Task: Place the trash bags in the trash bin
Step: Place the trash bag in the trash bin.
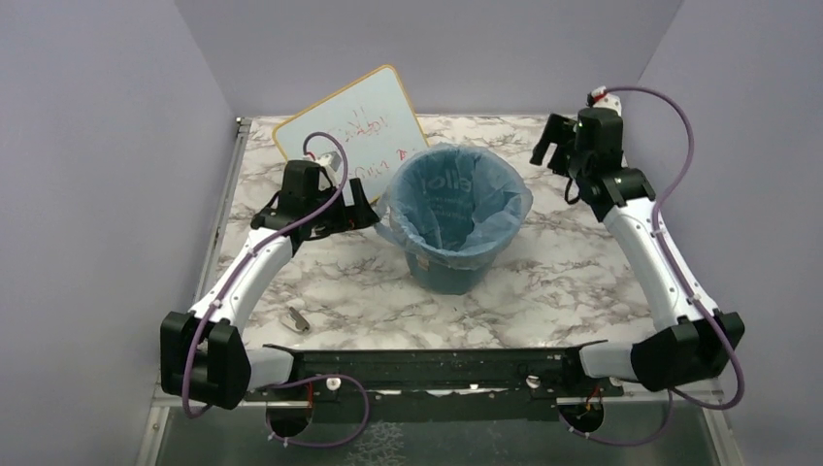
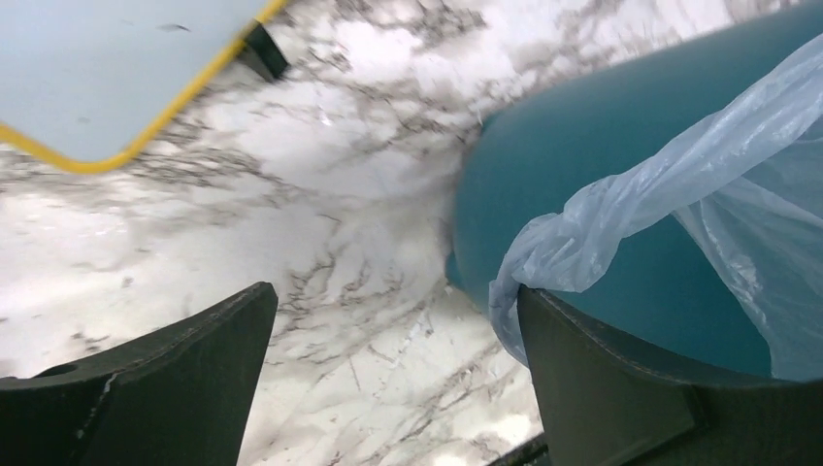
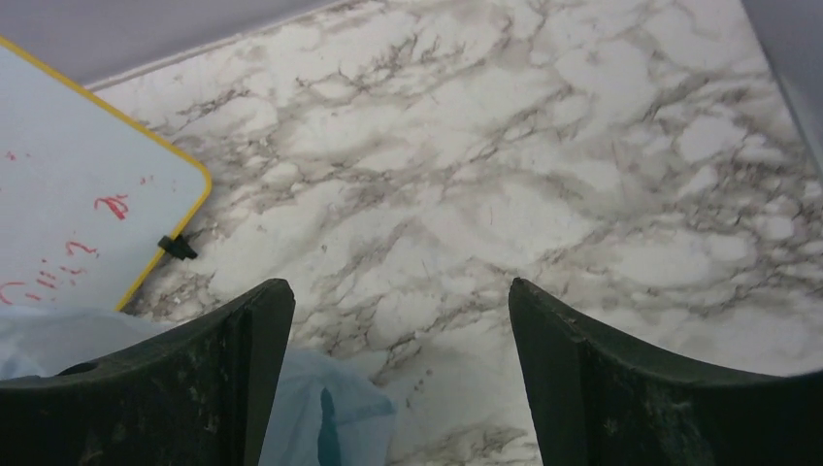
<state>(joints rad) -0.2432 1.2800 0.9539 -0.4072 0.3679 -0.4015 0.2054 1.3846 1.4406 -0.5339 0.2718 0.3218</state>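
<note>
The teal trash bin point(image 1: 452, 267) stands upright mid-table. The pale-blue trash bag point(image 1: 456, 199) lines its inside and folds over the rim all round. In the left wrist view the bin wall point(image 2: 602, 146) and a hanging fold of bag point(image 2: 621, 209) lie to the right; the fold rests against my right finger point(image 2: 602, 379). My left gripper point(image 1: 361, 206) is open and empty just left of the bin. My right gripper point(image 1: 549, 144) is open and empty, raised at the back right of the bin; a corner of the bag point(image 3: 340, 408) shows below it.
A yellow-framed whiteboard point(image 1: 354, 131) with red writing leans at the back left, close behind the left gripper. A small grey object point(image 1: 298, 318) lies on the marble table near the left arm. Grey walls close the table on three sides.
</note>
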